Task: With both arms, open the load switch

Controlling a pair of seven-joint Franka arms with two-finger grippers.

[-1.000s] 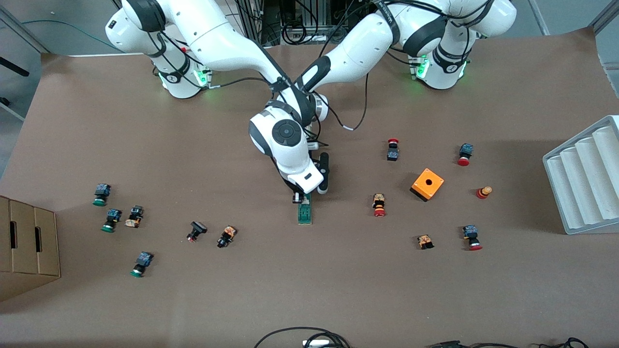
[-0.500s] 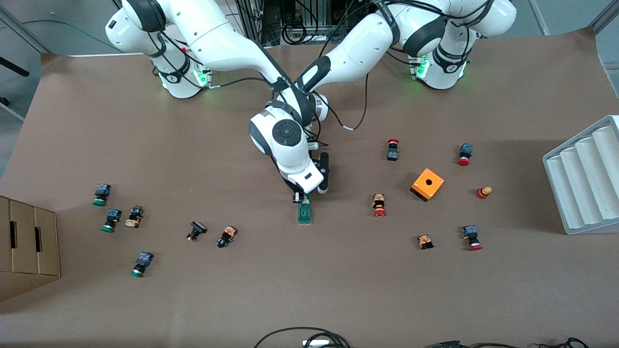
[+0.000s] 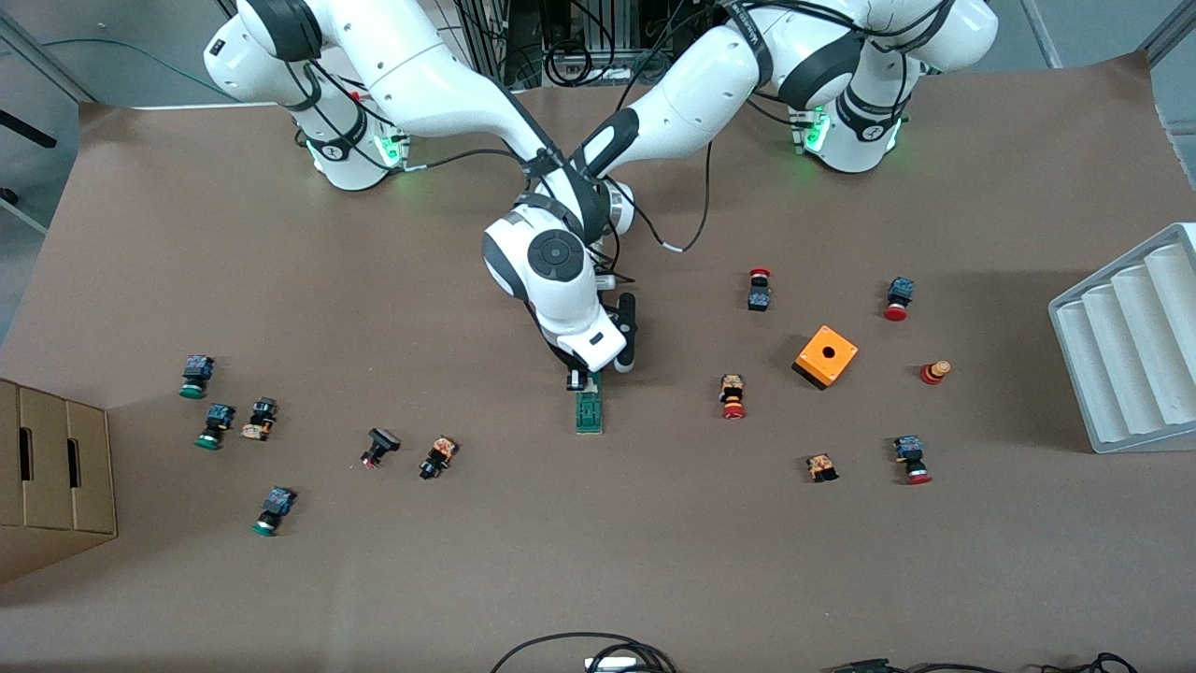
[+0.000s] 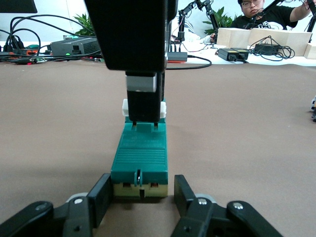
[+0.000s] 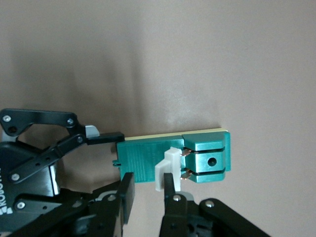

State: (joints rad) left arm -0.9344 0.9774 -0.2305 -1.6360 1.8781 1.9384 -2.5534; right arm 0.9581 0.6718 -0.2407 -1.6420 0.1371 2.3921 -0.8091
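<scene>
Load switch (image 3: 589,411) lies flat on the tabletop (image 3: 598,561), mid-table, green body w/ white lever piece (image 5: 167,166) on its top face.

Left tool (image 4: 140,200) down at tabletop level, clenched on one end of the switch body: a finger (image 4: 98,195) pressed to each long side, cream underside of the block showing between them.

Right tool (image 5: 148,190) directly over the switch, pointing down, not clenched on the white lever: in the right wrist view the lever sits at the tip of its right-hand finger. In the left wrist view the same tool shows as a black block descending onto the lever.

Both wrists overlap above the switch in the front view, so only the switch end nearer the front camera sticks out from under them.

Toward the left arm's end from the tools: orange box w/ hole (image 3: 826,356), red-capped buttons (image 3: 733,396) around it, grey ribbed tray (image 3: 1131,346) at the tabletop edge. Toward the right arm's end: green-capped buttons (image 3: 196,376), cardboard box (image 3: 51,467).
</scene>
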